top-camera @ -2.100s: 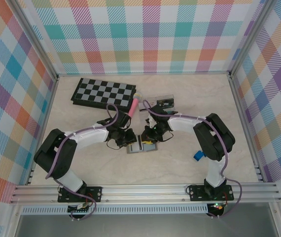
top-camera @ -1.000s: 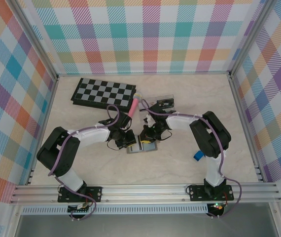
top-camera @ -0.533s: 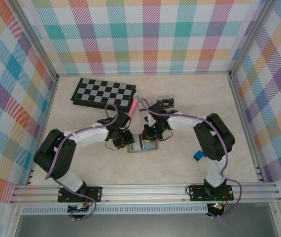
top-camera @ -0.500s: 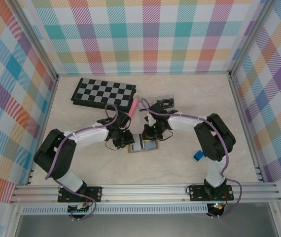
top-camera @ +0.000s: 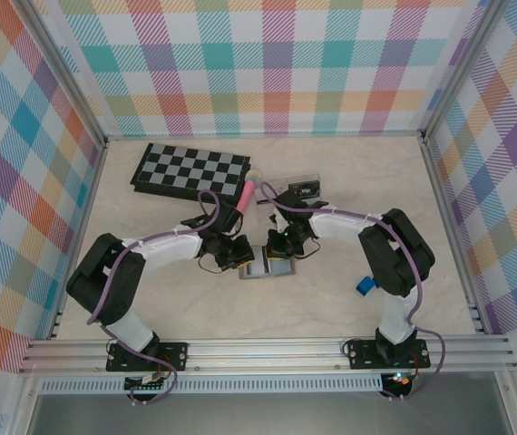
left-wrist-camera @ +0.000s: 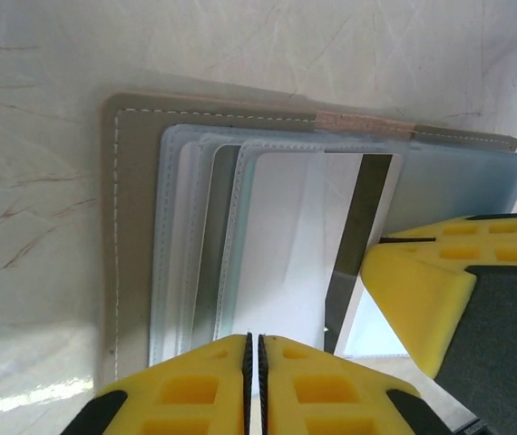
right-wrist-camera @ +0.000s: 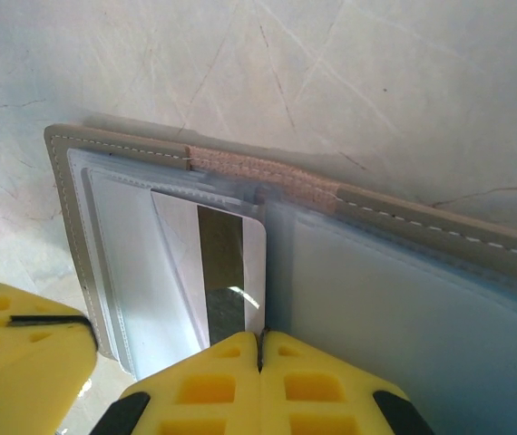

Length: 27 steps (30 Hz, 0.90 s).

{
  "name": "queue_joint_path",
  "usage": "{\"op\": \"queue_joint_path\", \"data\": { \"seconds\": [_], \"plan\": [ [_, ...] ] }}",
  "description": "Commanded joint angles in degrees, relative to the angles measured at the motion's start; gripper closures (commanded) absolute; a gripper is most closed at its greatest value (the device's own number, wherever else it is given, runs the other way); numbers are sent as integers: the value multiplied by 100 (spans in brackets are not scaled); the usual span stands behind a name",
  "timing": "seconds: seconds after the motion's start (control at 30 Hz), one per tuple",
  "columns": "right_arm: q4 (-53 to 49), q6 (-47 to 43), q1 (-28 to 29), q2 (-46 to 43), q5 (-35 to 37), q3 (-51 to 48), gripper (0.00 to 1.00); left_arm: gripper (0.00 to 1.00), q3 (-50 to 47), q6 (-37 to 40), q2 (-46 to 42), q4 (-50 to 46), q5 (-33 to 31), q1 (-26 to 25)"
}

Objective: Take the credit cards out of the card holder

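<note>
The card holder (top-camera: 266, 265) lies open between my arms, with a thin, stiff, slick credit card (right-wrist-camera: 227, 276) inside. The left gripper (left-wrist-camera: 251, 340) and right gripper (right-wrist-camera: 260, 340) are both closed at its edge, but I can't tell whether they grip it. I'd pinch the free corner.

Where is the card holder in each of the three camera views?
Top external: the card holder lies small, near the picture's middle.
Left wrist: it lies open across the middle, stitched edge at the left.
Right wrist: it runs from the upper left to the right edge.
Shared landmark: the dark stripe on the credit card, seen in both wrist views; too small to tell from above.
</note>
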Motion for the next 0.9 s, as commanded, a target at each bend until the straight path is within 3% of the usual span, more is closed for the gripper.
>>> {"op": "queue_joint_path", "data": {
  "seconds": [0.0, 0.47, 0.67, 0.87],
  "plan": [
    [-253, -171, 33, 36, 145, 120, 97, 89, 116, 55, 187, 95, 192, -18],
    [-353, -137, 28, -176, 665, 14, 97, 93, 75, 146, 358, -434, -178, -20],
    [-189, -92, 29, -11, 119, 14, 74, 93, 123, 145, 427, -437, -168, -20],
    [-105, -109, 28, 198, -215, 45, 69, 94, 99, 143, 458, -464, -203, -21]
  ]
}}
